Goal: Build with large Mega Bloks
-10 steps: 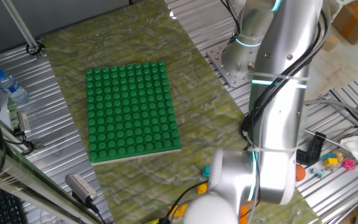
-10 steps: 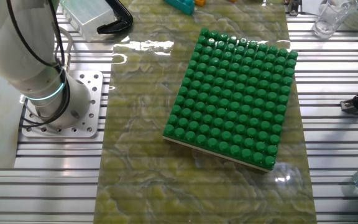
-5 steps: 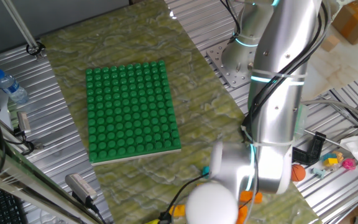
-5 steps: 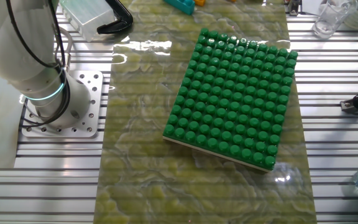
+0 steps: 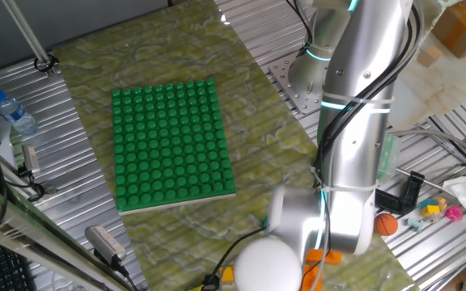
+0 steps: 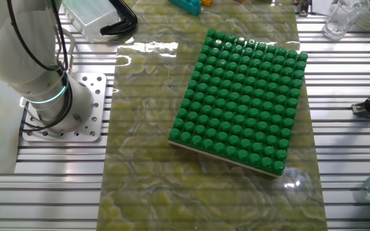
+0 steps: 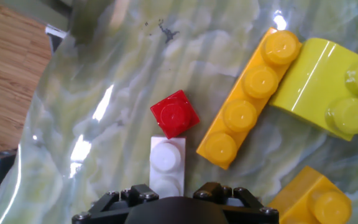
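White brick (image 7: 167,163) lies directly before the pincer (image 7: 174,198).

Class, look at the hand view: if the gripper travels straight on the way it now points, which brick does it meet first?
Most likely the white brick, lying nearest ahead of the gripper. The red brick sits just beyond it. Depth is hard to judge from this view.

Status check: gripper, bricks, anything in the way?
Gripper: fingers out of view, state unreadable. White brick just ahead of hand, untouched, red brick at its far end. Orange four-stud brick alongside to the right. Baseplate bare.
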Available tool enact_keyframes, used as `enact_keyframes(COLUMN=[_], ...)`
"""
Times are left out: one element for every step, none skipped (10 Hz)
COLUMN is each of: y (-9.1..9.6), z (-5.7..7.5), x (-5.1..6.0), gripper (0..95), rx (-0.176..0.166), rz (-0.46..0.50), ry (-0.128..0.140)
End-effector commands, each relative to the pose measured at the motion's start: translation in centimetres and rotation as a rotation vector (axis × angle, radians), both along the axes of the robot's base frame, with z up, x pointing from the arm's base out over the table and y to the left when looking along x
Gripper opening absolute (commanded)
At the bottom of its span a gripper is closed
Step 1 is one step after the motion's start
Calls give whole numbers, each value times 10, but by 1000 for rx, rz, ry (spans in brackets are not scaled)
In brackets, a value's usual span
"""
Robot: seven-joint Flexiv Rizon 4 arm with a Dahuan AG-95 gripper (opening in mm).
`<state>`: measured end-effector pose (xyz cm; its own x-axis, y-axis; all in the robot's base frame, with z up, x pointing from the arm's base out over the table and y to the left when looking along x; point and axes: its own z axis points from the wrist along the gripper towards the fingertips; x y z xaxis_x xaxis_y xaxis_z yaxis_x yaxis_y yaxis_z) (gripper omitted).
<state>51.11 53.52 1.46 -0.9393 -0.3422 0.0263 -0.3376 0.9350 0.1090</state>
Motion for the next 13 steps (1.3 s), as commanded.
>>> enact_keyframes(y=[0, 0, 0, 0, -1, -1, -1, -1, -1, -1, -1, -1, -1], z=[0, 0, 0, 0, -1, -1, -1, 0, 0, 0, 0, 1, 2], x=[0, 0, 0, 0, 0, 0, 0, 0, -1, -1, -1, -1, -1], gripper=[380, 190, 190, 190, 190, 0, 0, 0, 0, 0, 0, 0, 0], rx=[-9, -11, -17, -19, -25, -26, -28, -32, -35, -36, -37, -37, -37], rz=[-16, -23, -29, -30, -31, -32, -39, -39, -40, -50, -51, -53, -51], ry=[9, 11, 12, 13, 12, 11, 11, 10, 8, 5, 3, -3, -4])
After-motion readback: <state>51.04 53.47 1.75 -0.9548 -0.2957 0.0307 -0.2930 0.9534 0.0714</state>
